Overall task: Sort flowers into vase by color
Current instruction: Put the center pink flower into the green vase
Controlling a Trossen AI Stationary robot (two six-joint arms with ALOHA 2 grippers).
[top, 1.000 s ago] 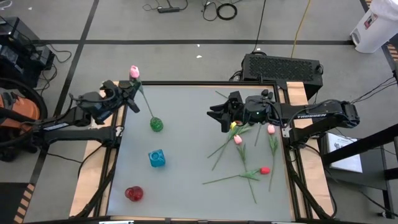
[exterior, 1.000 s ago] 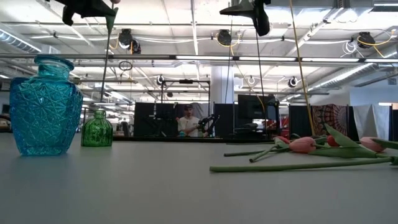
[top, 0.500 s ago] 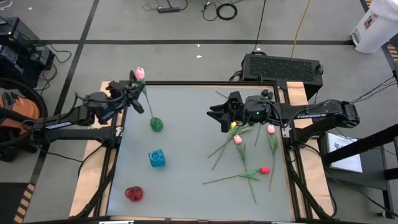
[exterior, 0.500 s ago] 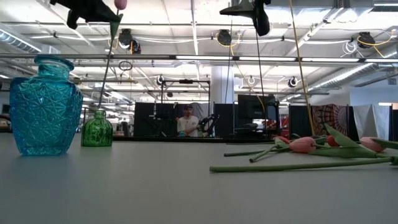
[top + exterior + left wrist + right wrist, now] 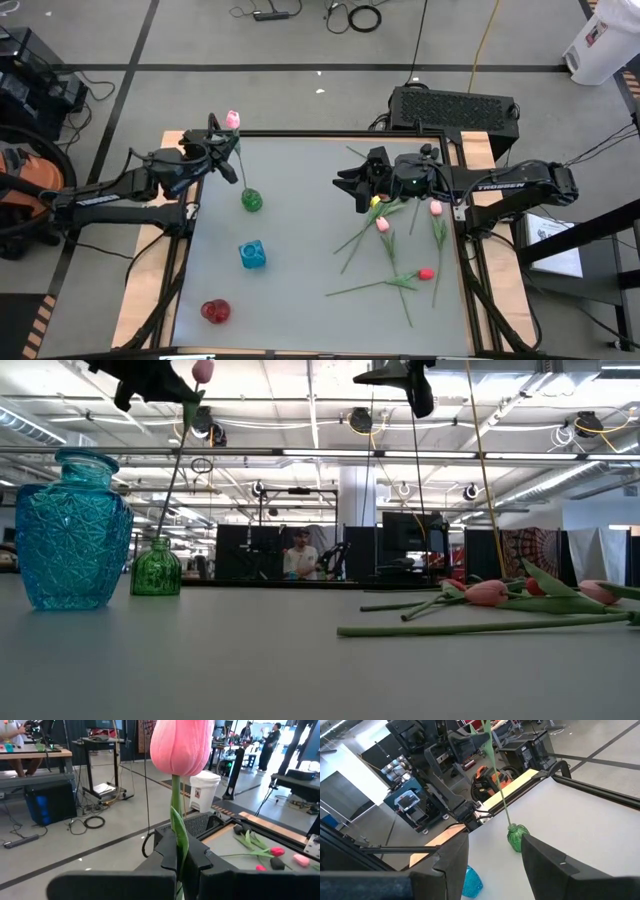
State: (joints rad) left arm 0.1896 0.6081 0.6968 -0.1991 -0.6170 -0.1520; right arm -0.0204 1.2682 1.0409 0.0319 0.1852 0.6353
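We see a grey table (image 5: 300, 240) with a dark frame and wooden side strips. Landmark: blue vase (image 5: 252, 254), standing roughly left of centre on the top. Green vase (image 5: 251, 200) stands just behind it, toward the far edge; a thin green stem (image 5: 240, 170) runs into its mouth. Red vase (image 5: 215, 311) stands in front of the blue one, near the front edge. Well to the right of the blue vase lies a loose scatter of tulips (image 5: 400, 250) flat on the surface, stems crossing: pink heads (image 5: 383, 225) further back, a red head (image 5: 426, 273) closer to the front.
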